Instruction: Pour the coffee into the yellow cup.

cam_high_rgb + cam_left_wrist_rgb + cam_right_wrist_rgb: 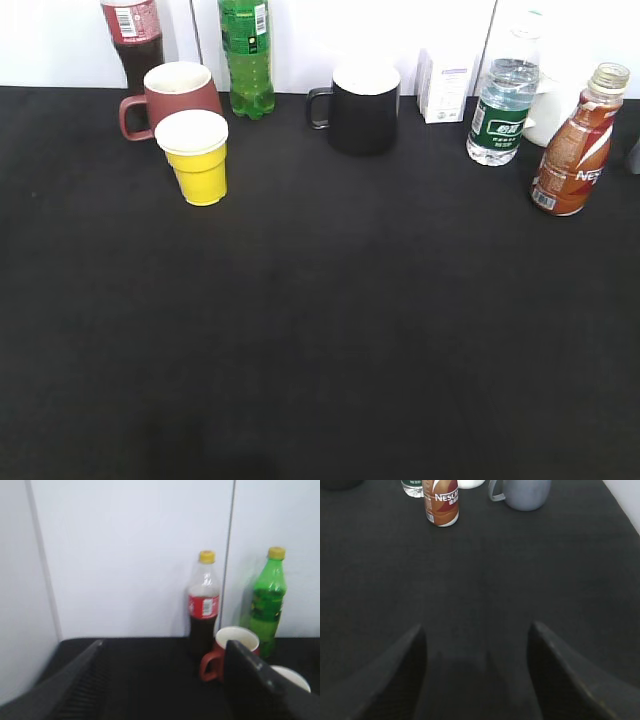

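Note:
The coffee bottle (pixel 576 145) stands upright at the far right of the black table, uncapped, with an orange-brown label. It also shows at the top of the right wrist view (pixel 441 502). The yellow cup (pixel 197 158) stands at the back left, in front of the maroon mug (pixel 172 95). Only its white rim (pixel 292 676) shows in the left wrist view, behind a finger. My left gripper (pixel 162 650) is open and empty, well above the table's left part. My right gripper (pixel 476 630) is open and empty, well short of the coffee bottle. Neither gripper shows in the exterior view.
Along the back stand a cola bottle (pixel 133 35), a green soda bottle (pixel 246 55), a black mug (pixel 360 105), a small white carton (pixel 445 88) and a clear water bottle (pixel 503 105). A grey mug (pixel 522 492) stands right of the coffee. The table (pixel 320 330) is black.

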Tool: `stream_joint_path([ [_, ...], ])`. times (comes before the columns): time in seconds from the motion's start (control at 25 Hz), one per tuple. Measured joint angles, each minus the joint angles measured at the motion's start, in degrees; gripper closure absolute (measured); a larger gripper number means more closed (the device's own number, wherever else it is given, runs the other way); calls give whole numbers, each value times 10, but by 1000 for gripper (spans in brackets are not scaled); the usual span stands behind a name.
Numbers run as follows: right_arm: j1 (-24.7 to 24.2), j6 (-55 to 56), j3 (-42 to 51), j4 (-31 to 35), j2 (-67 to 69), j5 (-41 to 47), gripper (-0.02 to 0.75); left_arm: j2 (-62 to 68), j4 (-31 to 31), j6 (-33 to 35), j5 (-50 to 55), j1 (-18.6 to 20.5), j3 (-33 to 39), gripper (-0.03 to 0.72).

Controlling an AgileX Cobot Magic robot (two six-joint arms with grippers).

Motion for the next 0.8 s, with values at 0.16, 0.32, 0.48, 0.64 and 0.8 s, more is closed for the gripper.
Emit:
stream_joint_path([
  [0.16,0,0,0,0,0,0,240,188,-2,0,-249,-92,67,148],
  [0.32,0,0,0,0,0,0,240,373,-29,-36,-461,-162,155,148],
  [0.48,0,0,0,0,0,0,240,565,40,-59,-684,-170,156,148],
  [0.64,0,0,0,0,0,0,240,708,65,-128,-731,-170,113,75],
  [0.8,0,0,0,0,0,0,240,759,66,-134,-699,-170,35,35],
])
